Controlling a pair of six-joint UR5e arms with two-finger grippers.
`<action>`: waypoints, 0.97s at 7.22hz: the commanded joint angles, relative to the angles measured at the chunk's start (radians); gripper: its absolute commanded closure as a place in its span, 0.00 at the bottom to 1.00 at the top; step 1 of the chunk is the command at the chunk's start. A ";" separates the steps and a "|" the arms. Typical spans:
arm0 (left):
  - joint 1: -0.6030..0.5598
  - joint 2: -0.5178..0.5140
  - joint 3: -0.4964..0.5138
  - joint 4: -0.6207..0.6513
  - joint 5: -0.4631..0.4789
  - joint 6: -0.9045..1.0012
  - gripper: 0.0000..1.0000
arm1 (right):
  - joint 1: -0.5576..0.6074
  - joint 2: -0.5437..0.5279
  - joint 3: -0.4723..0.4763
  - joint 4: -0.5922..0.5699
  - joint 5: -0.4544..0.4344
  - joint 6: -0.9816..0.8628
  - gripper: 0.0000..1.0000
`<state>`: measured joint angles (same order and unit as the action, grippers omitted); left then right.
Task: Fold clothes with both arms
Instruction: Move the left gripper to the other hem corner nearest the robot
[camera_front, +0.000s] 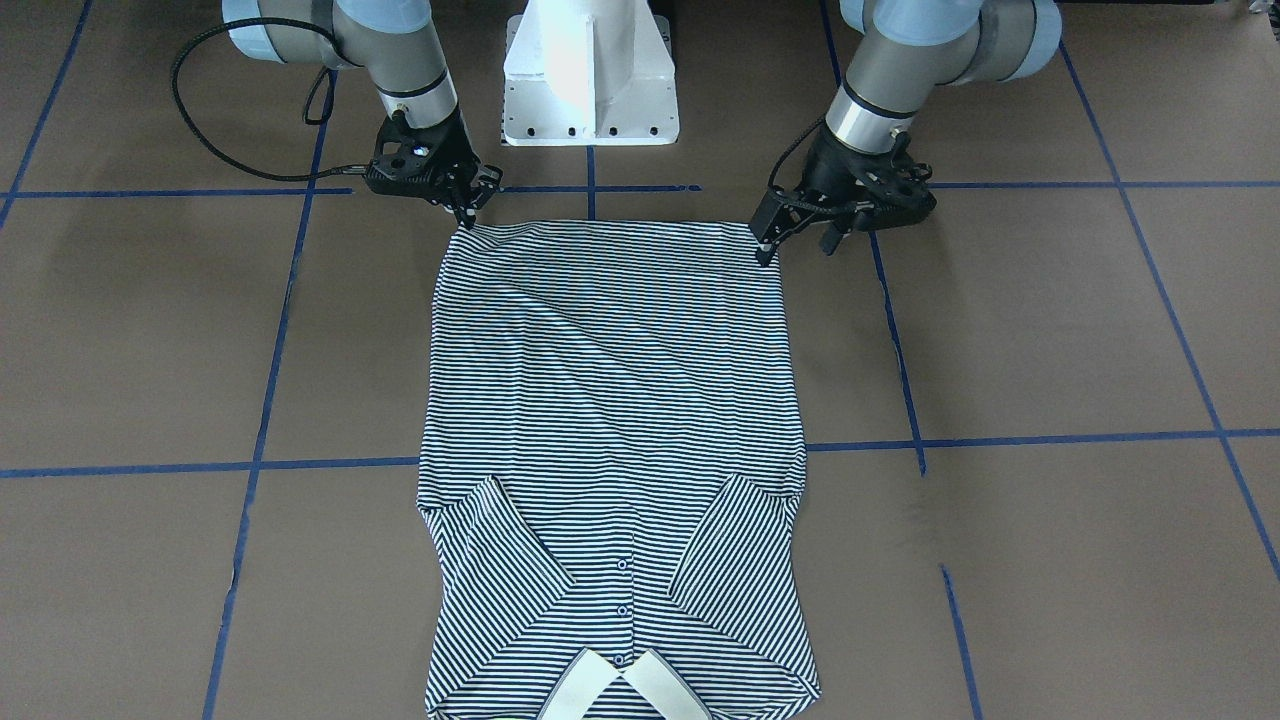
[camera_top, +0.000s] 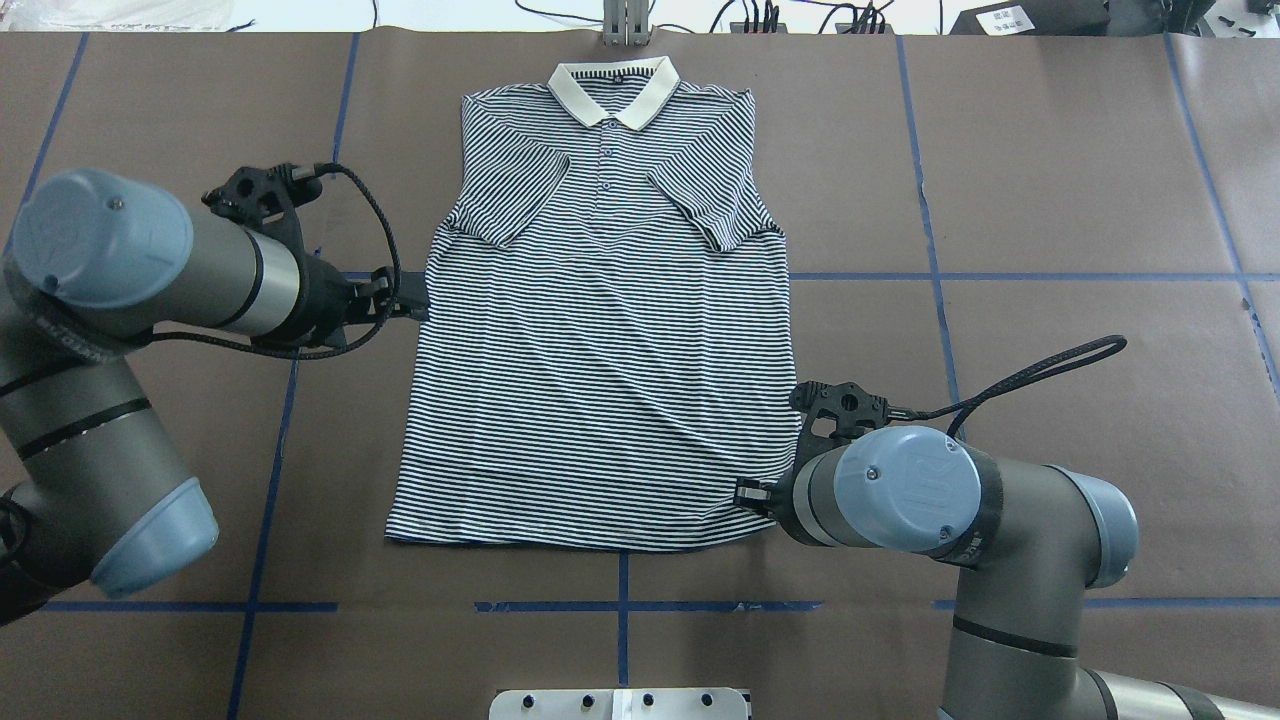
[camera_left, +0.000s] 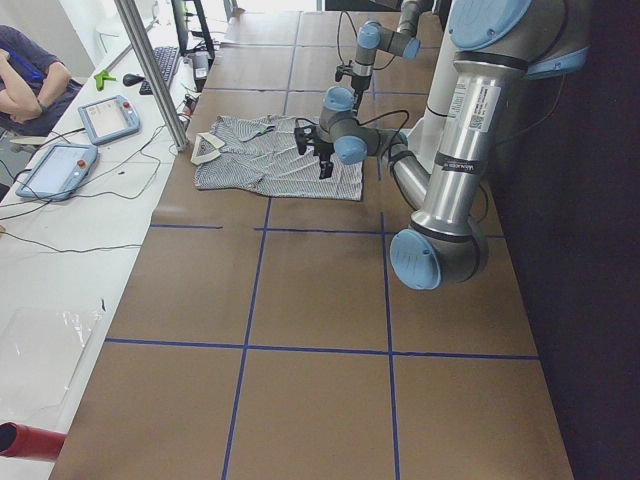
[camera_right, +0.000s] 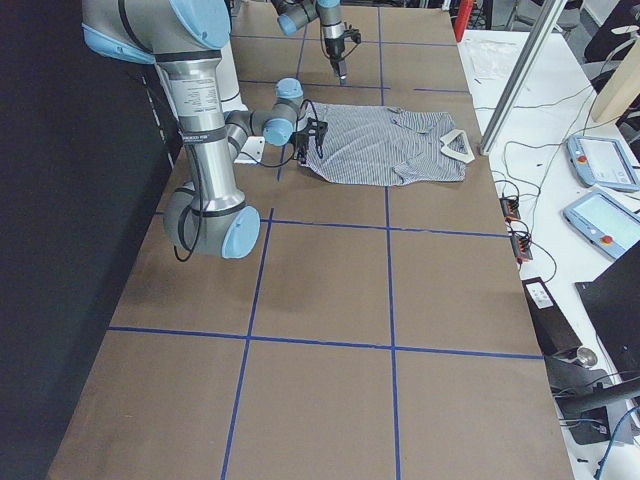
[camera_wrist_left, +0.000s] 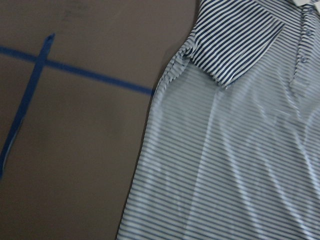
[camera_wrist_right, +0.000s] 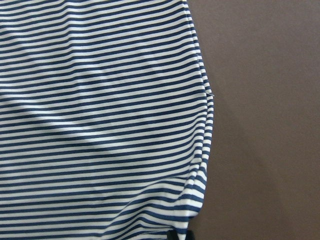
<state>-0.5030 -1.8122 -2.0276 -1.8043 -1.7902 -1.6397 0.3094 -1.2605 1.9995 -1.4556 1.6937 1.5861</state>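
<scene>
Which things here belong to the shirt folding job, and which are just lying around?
Part of the job:
striped polo shirt
left gripper
right gripper

Just lying about, on the white side bench:
tablet-like pendant
keyboard
clear plastic sheet

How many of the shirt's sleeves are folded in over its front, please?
2. The left-side sleeve and the right-side sleeve (robot's sides) both lie folded onto the shirt below the collar. Neither is hidden.
</scene>
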 joint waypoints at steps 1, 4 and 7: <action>0.211 0.024 -0.028 0.120 0.139 -0.242 0.03 | -0.004 0.004 0.002 0.003 -0.002 0.000 1.00; 0.256 0.022 0.047 0.120 0.163 -0.258 0.04 | -0.004 0.006 0.002 0.003 -0.005 0.000 1.00; 0.247 0.025 0.047 0.120 0.189 -0.255 0.06 | 0.000 0.006 0.015 0.001 0.000 0.000 1.00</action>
<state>-0.2512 -1.7882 -1.9794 -1.6844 -1.6066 -1.8947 0.3088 -1.2548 2.0099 -1.4530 1.6917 1.5861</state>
